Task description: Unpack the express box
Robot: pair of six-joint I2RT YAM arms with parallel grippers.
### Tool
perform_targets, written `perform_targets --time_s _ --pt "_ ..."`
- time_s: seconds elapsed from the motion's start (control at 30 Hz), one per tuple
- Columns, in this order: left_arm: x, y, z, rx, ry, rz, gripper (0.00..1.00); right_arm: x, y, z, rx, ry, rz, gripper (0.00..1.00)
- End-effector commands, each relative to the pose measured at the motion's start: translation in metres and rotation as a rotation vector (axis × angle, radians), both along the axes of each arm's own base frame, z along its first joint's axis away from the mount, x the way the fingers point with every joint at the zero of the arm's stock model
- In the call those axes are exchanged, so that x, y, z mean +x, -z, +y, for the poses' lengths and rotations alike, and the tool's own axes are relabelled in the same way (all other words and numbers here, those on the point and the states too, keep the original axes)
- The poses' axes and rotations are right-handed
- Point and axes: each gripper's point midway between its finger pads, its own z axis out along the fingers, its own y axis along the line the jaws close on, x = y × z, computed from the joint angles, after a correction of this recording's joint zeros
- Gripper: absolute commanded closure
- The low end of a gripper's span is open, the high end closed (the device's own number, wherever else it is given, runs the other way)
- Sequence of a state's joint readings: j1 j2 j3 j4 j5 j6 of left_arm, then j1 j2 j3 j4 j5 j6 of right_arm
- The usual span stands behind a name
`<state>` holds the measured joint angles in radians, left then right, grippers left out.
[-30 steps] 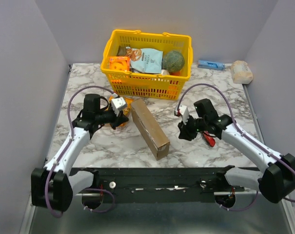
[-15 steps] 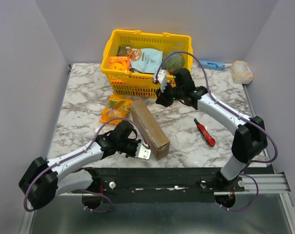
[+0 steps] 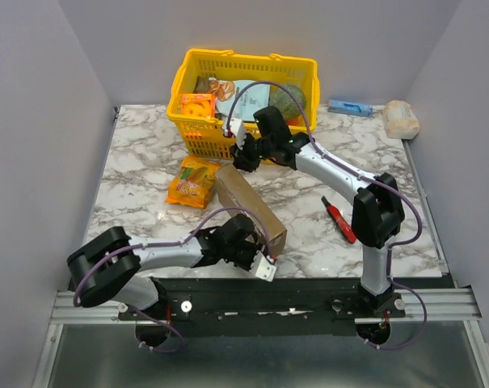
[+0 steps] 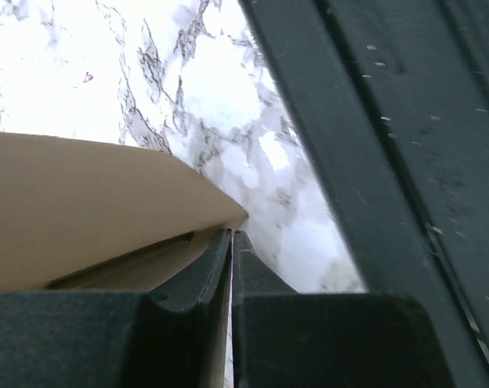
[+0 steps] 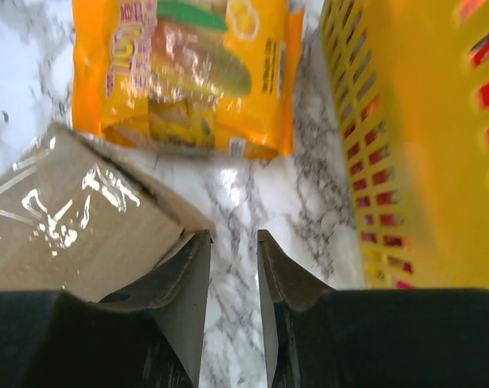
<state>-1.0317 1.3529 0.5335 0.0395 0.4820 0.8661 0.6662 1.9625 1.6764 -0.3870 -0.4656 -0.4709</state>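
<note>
The opening step looks barely started: the taped box (image 3: 246,202) lies on the table (image 3: 139,162), closed left gripper (image 4: 232,234) at its near corner, slightly parted empty right gripper (image 5: 233,236) at its far end, needing a flap hold next.

White marble-patterned tabletop (image 3: 139,162) with grey veining, enclosed on three sides by plain, pale lilac-grey panels: back wall (image 3: 252,24), left wall (image 3: 34,121) and right wall (image 3: 470,97). A black rail (image 3: 309,295) runs along the tabletop's near edge. Beneath it lies a dull grey metal surface (image 3: 268,364). Lighting is even; shadows are soft.
</note>
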Motion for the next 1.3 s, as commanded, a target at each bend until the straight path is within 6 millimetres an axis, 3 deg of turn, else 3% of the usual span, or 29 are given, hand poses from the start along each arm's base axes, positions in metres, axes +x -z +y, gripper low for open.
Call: perform_targets --time_s 0.0,0.03,0.1,0.33,0.5,0.53,0.7,0.77,0.83,0.93,1.0,1.03,1.07,1.1,1.13,1.17,1.2,1.27 --pt "0.038 -0.015 -0.039 -0.045 -0.062 -0.097 0.87 -0.010 -0.008 0.024 0.048 -0.115 0.050 0.63" --pt "0.044 -0.008 -0.044 -0.032 -0.070 -0.099 0.87 -0.007 -0.020 0.028 0.063 -0.127 0.035 0.63" --pt "0.057 -0.015 -0.056 -0.045 -0.095 -0.130 0.87 -0.010 -0.009 0.033 0.044 -0.147 0.075 0.63" --pt "0.070 -0.007 -0.078 -0.059 -0.110 -0.125 0.85 -0.016 -0.008 0.051 0.058 -0.196 0.106 0.63" --pt "0.077 -0.006 -0.099 -0.082 -0.128 -0.114 0.83 -0.010 -0.025 0.062 0.092 -0.178 0.077 0.63" --pt "0.080 0.002 -0.101 -0.068 -0.144 -0.110 0.82 -0.009 -0.027 0.063 0.095 -0.174 0.070 0.63" --pt "0.088 0.002 -0.118 -0.084 -0.180 -0.095 0.80 0.009 -0.069 0.052 0.098 -0.091 -0.071 0.62" --pt "0.080 0.002 -0.119 -0.079 -0.151 -0.069 0.78 0.015 -0.094 0.042 0.129 -0.064 -0.099 0.62" --pt "0.069 0.001 -0.114 -0.046 -0.117 -0.050 0.77 0.017 -0.135 0.028 0.179 -0.024 -0.139 0.61" --pt "0.049 -0.006 -0.104 0.001 -0.057 -0.028 0.75 0.013 -0.183 -0.012 0.213 0.052 -0.162 0.55" --pt "0.035 -0.020 -0.104 -0.007 -0.020 0.029 0.72 0.015 -0.178 -0.050 0.178 0.128 -0.150 0.50" --pt "0.027 -0.027 -0.095 0.020 -0.024 0.069 0.68 0.006 -0.192 -0.075 0.177 0.172 -0.185 0.47" --pt "0.023 -0.032 -0.092 0.032 -0.070 0.142 0.65 0.010 -0.190 -0.107 0.155 0.240 -0.193 0.45" --pt "0.023 -0.048 -0.097 0.017 -0.089 0.177 0.63 0.007 -0.145 -0.131 0.084 0.294 -0.127 0.38" --pt "0.016 -0.050 -0.089 0.060 -0.110 0.234 0.58 0.008 -0.133 -0.157 0.045 0.367 -0.125 0.34" --pt "0.012 -0.054 -0.086 0.076 -0.127 0.269 0.55 0.005 -0.144 -0.202 0.048 0.466 -0.167 0.31" --pt "0.011 -0.061 -0.086 0.084 -0.158 0.302 0.52 -0.006 -0.094 -0.225 -0.017 0.508 -0.088 0.26" --pt "0.004 -0.066 -0.077 0.118 -0.196 0.359 0.48 -0.020 -0.075 -0.281 -0.071 0.610 -0.118 0.21"
